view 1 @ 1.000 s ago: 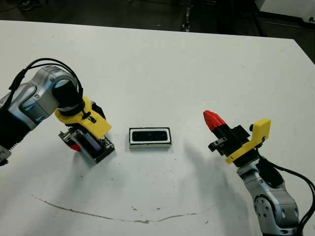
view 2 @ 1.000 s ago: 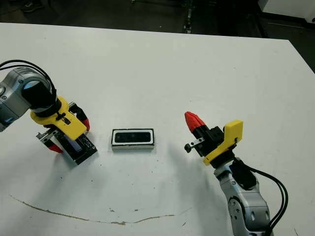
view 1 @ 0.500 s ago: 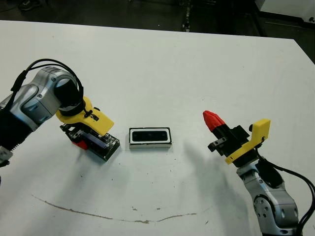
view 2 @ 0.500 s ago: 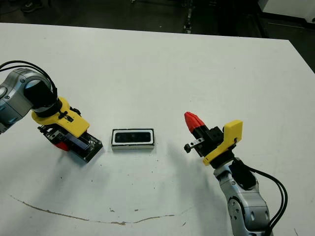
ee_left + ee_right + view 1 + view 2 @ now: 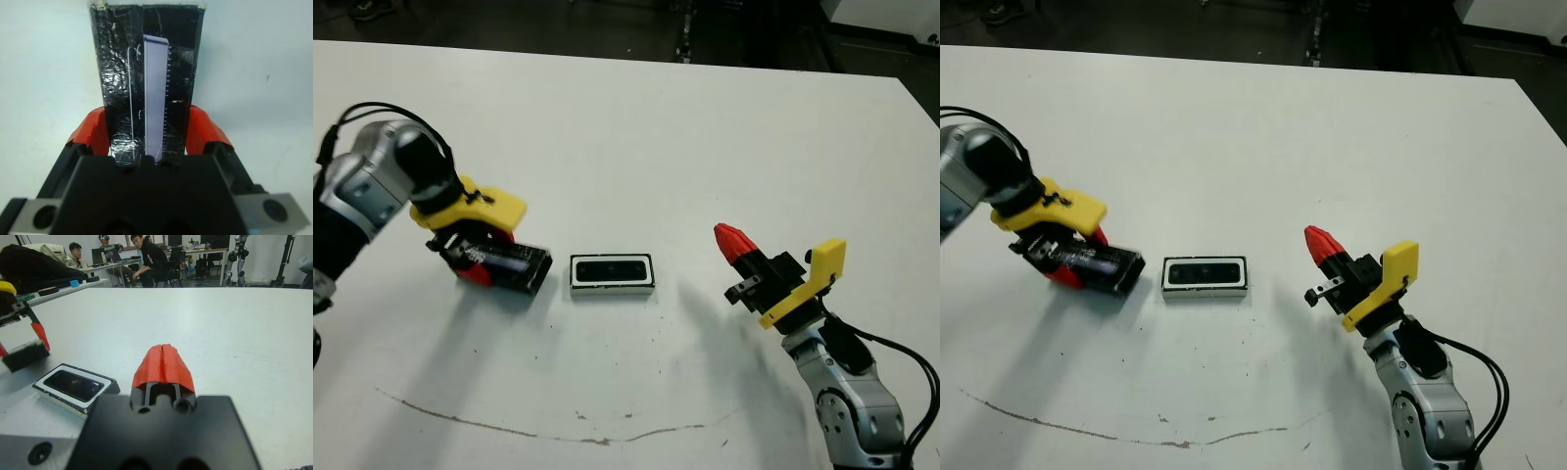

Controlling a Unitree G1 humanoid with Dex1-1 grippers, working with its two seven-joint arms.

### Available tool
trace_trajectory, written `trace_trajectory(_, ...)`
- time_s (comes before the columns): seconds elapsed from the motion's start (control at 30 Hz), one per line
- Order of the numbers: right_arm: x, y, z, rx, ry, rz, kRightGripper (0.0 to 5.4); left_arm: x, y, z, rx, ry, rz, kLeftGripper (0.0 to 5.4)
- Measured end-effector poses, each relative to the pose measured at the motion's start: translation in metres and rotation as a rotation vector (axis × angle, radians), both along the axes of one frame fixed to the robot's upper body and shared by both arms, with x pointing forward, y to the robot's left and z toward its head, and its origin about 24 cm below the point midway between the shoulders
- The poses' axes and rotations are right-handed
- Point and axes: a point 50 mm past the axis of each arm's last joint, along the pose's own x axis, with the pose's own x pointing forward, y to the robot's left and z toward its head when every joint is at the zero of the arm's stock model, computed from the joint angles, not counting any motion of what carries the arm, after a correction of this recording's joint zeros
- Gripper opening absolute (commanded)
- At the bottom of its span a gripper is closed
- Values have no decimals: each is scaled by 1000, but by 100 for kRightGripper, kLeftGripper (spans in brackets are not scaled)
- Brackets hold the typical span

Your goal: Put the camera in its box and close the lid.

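Note:
The box (image 5: 612,289) lies in the middle of the table, white-rimmed, with the camera (image 5: 612,270) lying flat in its recess. Just left of it my left gripper (image 5: 478,266) is shut on the lid (image 5: 514,266), a speckled black cover held a little above the table, its near end pointing at the box. In the left wrist view the lid (image 5: 146,78) sits between both red fingers (image 5: 93,132). My right gripper (image 5: 732,241) is shut on nothing and hovers well to the right of the box; its wrist view shows the box (image 5: 105,387) and the camera (image 5: 73,385) ahead.
A thin brown curved mark (image 5: 558,431) runs across the table near its front. Several people (image 5: 146,257) sit at desks beyond the table's far edge. Bare white tabletop (image 5: 626,147) stretches behind the box.
My left gripper has turned the lid from a slant to nearly level and raised it slightly, its end now nearer the box. The left arm barely shifted. The right gripper has hardly moved.

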Motion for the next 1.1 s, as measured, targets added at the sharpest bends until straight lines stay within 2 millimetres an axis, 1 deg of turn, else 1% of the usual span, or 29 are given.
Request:
trace_trajectory(0.23,0,1,-1,-7,2,-1,0,4,6,1,-114,80,134,315)
trace_trajectory(0.33,0,1,-1,-6,3,0,0,4,6,1,-129,98,161,315)
trace_trajectory(0.47,0,1,-1,-6,3,0,0,4,6,-1,-137,146,238,315)
trace_trajectory(0.6,0,1,-1,-6,3,2,0,4,-2,0,-174,160,261,315)
trace_trajectory(0.77,0,2,-1,-6,3,4,0,-3,-16,-9,-242,161,287,315)
trace_trajectory(0.93,0,2,-1,-2,7,6,0,-12,-28,-10,-247,143,310,315)
trace_trajectory(1.1,0,2,-1,-3,9,7,0,-18,-35,-10,-251,130,331,315)
